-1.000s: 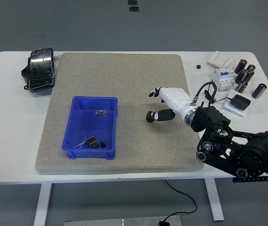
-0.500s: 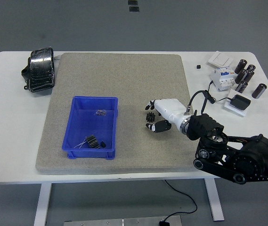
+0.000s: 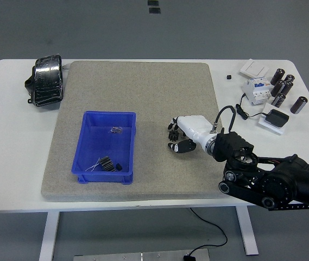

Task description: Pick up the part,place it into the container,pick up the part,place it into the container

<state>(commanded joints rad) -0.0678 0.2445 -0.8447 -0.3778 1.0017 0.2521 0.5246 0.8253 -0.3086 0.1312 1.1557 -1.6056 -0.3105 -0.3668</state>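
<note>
Grey mat (image 3: pixel 143 92), gear (image 3: pixel 172 134) flat underhand.

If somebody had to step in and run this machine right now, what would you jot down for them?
Right hand: low over the grey mat, fingers curled around a small black gear; I cannot tell if it is gripped.
Left hand: out of view.
Blue bin: sits left of the hand, already holding a black gear and a small dark piece.
Left to do: lift this gear and drop it into the bin.

a white counter (image 3: pixel 13 179) on white legs (image 3: pixel 48 234) stands on grey floor (image 3: pixel 116 27); two dark floor marks (image 3: pixel 153 6) lie at 12 o'clock.
</note>
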